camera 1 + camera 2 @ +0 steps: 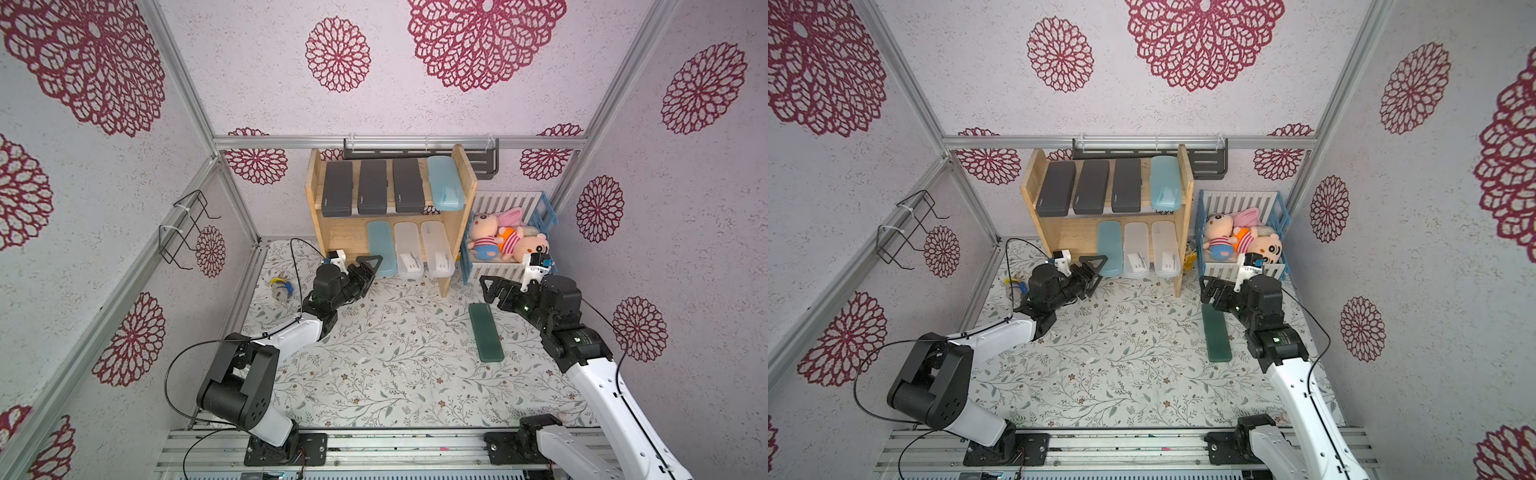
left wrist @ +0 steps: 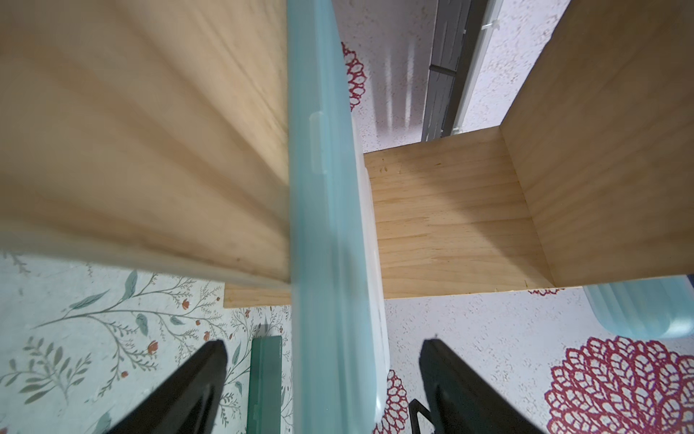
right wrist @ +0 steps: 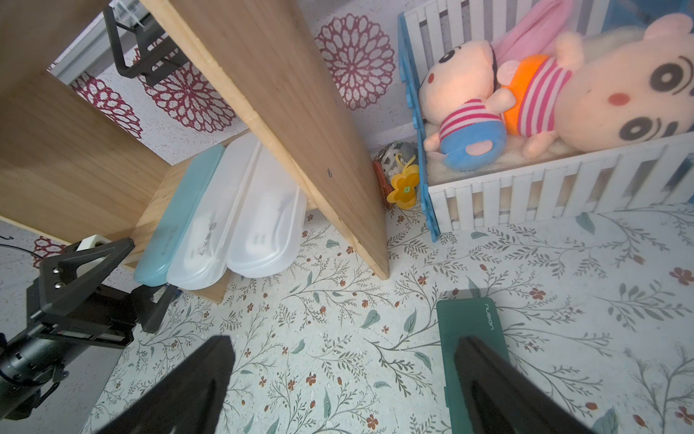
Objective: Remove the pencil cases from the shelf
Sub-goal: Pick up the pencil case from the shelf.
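Far left on the floral mat [image 1: 395, 365] lies a small toy [image 1: 280, 288]. Right of it, the left gripper [image 1: 372, 269] reaches the near end of the lower light blue case [image 1: 381, 248]. In the left wrist view its fingers [image 2: 202, 379] stand apart on either side of that case, with a gap on each side. The case lies on the bottom tier of the shelf [image 1: 343, 237], with two frosted clear cases [image 1: 408, 250] close beside it on the right. The top tier holds three dark grey cases [image 1: 372, 187] and the upper light blue case [image 1: 445, 183]. Right of the shelf, the dark green case [image 1: 485, 332] lies flat on the mat. The right gripper [image 1: 484, 290] hovers above its far end, jaws wide apart, holding nothing. Far right stands a slatted crate [image 1: 505, 199] of plush dolls [image 1: 507, 239].
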